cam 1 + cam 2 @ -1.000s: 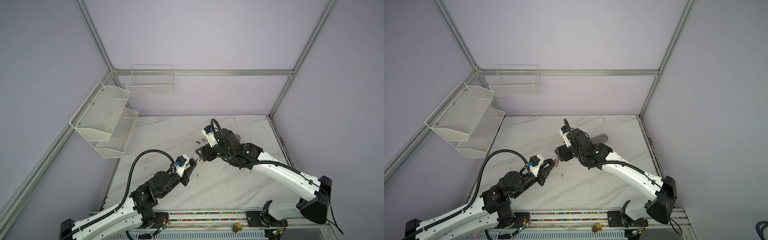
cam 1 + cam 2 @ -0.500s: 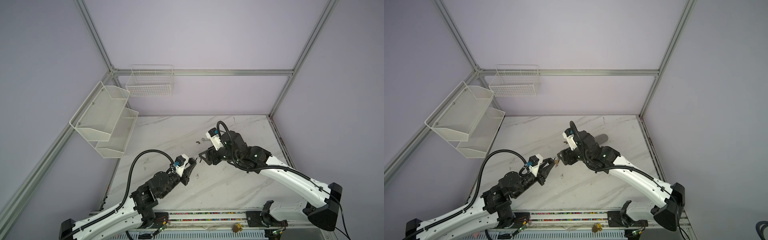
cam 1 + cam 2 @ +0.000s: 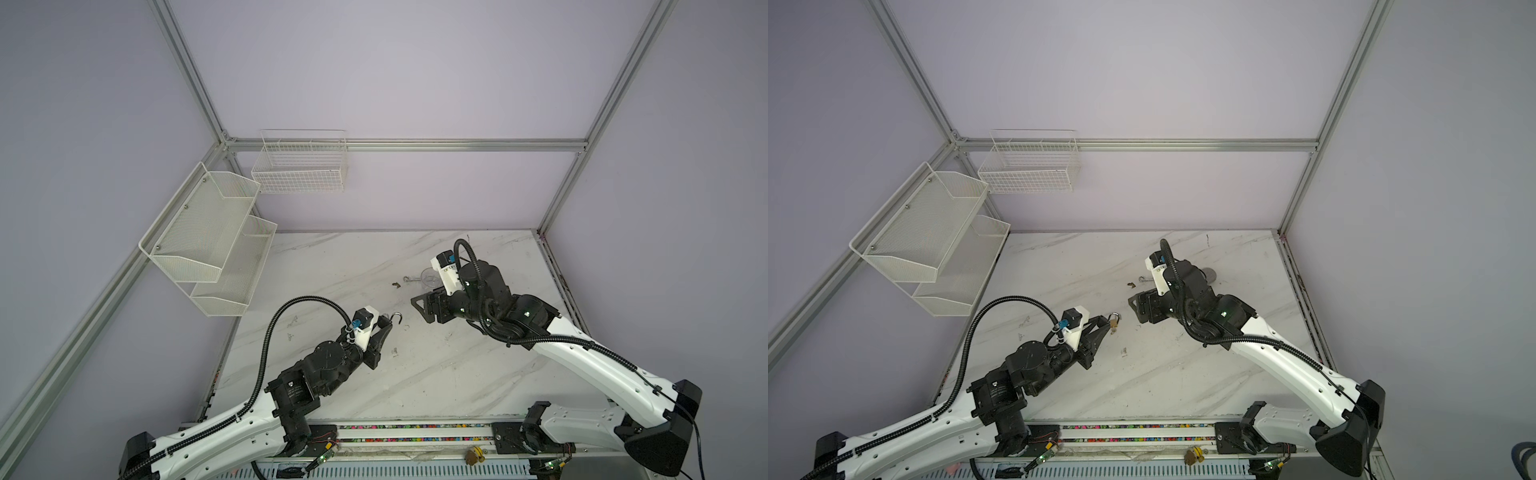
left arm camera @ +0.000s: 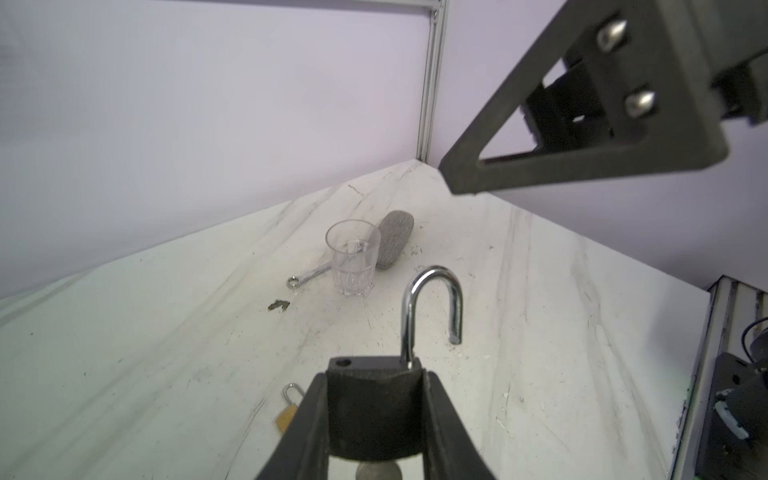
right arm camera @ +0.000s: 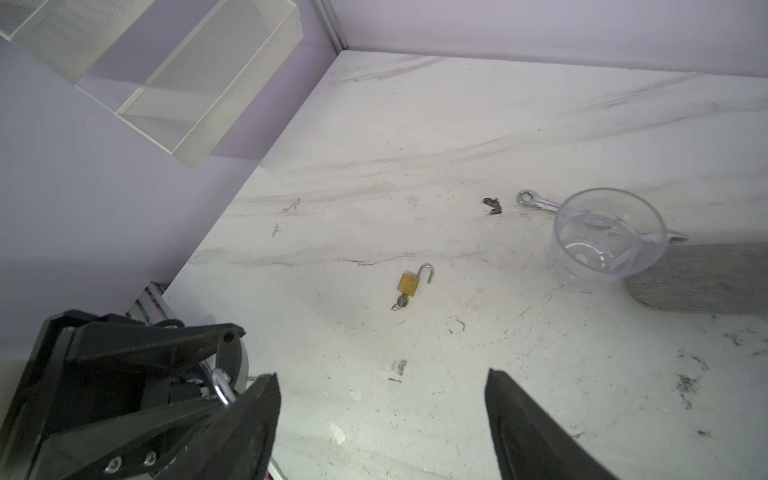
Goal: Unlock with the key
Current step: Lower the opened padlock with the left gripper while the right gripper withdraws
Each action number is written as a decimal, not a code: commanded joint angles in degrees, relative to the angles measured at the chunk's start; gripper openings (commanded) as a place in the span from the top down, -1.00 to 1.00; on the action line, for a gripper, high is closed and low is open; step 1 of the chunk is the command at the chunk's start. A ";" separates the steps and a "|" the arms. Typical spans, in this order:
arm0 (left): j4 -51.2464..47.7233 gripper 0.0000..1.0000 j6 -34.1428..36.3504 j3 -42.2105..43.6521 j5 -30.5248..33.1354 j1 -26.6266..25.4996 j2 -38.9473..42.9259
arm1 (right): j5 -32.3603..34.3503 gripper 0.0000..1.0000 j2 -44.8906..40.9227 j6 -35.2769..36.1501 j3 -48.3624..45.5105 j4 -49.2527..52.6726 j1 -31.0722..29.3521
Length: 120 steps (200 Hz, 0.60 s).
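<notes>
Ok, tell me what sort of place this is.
Likely a robot test cell: lilac walls in an aluminium frame, a left arm and right arm at a marble-look table, wall-hung mesh shelves.

table [image 3: 457,374]: walled on its left, back and right sides.
shelf [image 3: 208,241]: on the left wall, above the table's left edge.
basket [image 3: 299,166]: on the back wall, just right of the shelf.
glass [image 4: 353,257]: upright on the table, back right of centre.
pad [image 4: 395,239]: flat on the table, just right of the glass.
wrench [image 4: 305,276]: flat, projecting left from behind the glass.
scrap [image 4: 278,305]: just left of the wrench.
left gripper [image 3: 388,326]: above the table, front left of centre; padlock [image 4: 374,374] between its fingers.
right gripper [image 3: 422,309]: above the table, right of the left gripper, apart from it, nearer the front than the glass.
loose padlock [image 5: 408,283]: flat on the table near the left gripper; key [image 5: 400,302] in it.
</notes>
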State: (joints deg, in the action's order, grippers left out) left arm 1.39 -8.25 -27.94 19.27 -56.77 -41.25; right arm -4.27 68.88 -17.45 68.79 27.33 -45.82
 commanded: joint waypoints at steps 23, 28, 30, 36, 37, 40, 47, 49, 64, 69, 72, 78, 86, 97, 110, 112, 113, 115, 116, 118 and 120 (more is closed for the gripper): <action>-9.24 1.00 -15.91 -12.97 2.17 -0.33 -10.58 | 4.48 -0.74 -1.04 -6.15 -5.67 -3.59 6.37; -10.51 1.00 -18.77 -13.95 2.09 -0.44 -11.82 | 4.43 -0.75 -1.28 -6.83 -6.63 -4.17 7.03; -11.12 1.00 -19.93 -14.35 2.11 -0.51 -12.38 | 4.33 -0.76 -1.33 -7.01 -7.00 -4.56 7.27; -12.95 1.00 -23.34 -15.60 2.19 -0.77 -13.87 | 3.92 -0.78 -1.49 -7.53 -8.28 -5.51 7.97; -13.28 1.00 -23.98 -15.84 2.18 -0.87 -14.17 | 3.88 -0.78 -1.52 -7.56 -8.44 -5.74 8.09; -14.33 1.00 -25.66 -16.38 2.39 -1.06 -14.99 | 3.65 -0.80 -1.70 -7.93 -8.99 -6.20 8.45; -16.93 1.00 -30.47 -17.70 2.87 -1.59 -16.97 | 3.38 -0.82 -1.80 -8.73 -10.38 -7.25 9.12; -17.56 1.00 -31.75 -18.07 2.83 -1.74 -17.58 | 3.33 -0.82 -1.79 -8.93 -10.77 -7.50 9.34; -21.52 1.00 -37.51 -20.88 1.41 -3.31 -21.87 | 2.45 -0.85 -1.94 -9.99 -13.13 -9.10 10.92; -22.84 1.00 -39.41 -21.63 1.42 -3.78 -23.19 | 2.30 -0.87 -2.05 -10.35 -13.79 -9.56 11.28; -23.67 1.00 -40.53 -22.01 1.33 -4.07 -23.84 | 2.21 -0.87 -2.09 -10.57 -14.18 -9.84 11.58; -25.11 1.00 -42.73 -22.55 1.08 -4.49 -24.96 | 2.09 -0.89 -2.34 -10.90 -15.12 -10.44 11.97; -26.14 1.00 -45.01 -22.84 1.04 -5.08 -26.33 | 1.67 -0.91 -2.67 -11.27 -16.36 -11.29 12.39; -27.68 1.00 -47.76 -23.24 0.90 -5.82 -28.16 | 1.50 -0.92 -2.89 -11.76 -17.98 -12.00 12.92; -29.32 1.00 -50.02 -23.77 0.89 -6.53 -30.11 | 1.55 -0.93 -3.15 -12.24 -19.52 -12.81 13.28; -29.44 1.00 -50.31 -23.88 0.89 -6.65 -30.35 | 1.55 -0.93 -3.19 -12.36 -19.80 -12.94 13.30; -29.57 1.00 -50.43 -23.89 0.92 -6.66 -30.45 | 1.55 -0.93 -3.25 -12.40 -19.87 -12.97 13.30; -29.72 1.00 -50.74 -23.91 0.92 -6.74 -30.72 | 1.50 -0.94 -3.30 -12.47 -20.09 -13.06 13.35; -29.75 1.00 -50.86 -23.91 0.93 -6.80 -30.86 | 1.48 -0.94 -3.31 -12.54 -20.23 -13.08 13.37; -29.77 1.00 -51.09 -23.91 0.86 -6.91 -31.16 | 1.58 -0.94 -3.38 -12.63 -20.42 -13.20 13.39; -29.77 1.00 -51.30 -23.93 0.73 -7.07 -31.38 | 1.58 -0.94 -3.40 -12.72 -20.56 -13.25 13.39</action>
State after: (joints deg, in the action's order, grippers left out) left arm -23.97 -50.68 -46.19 19.92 -62.72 -70.74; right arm -2.44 67.02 -27.90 50.30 17.50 -32.99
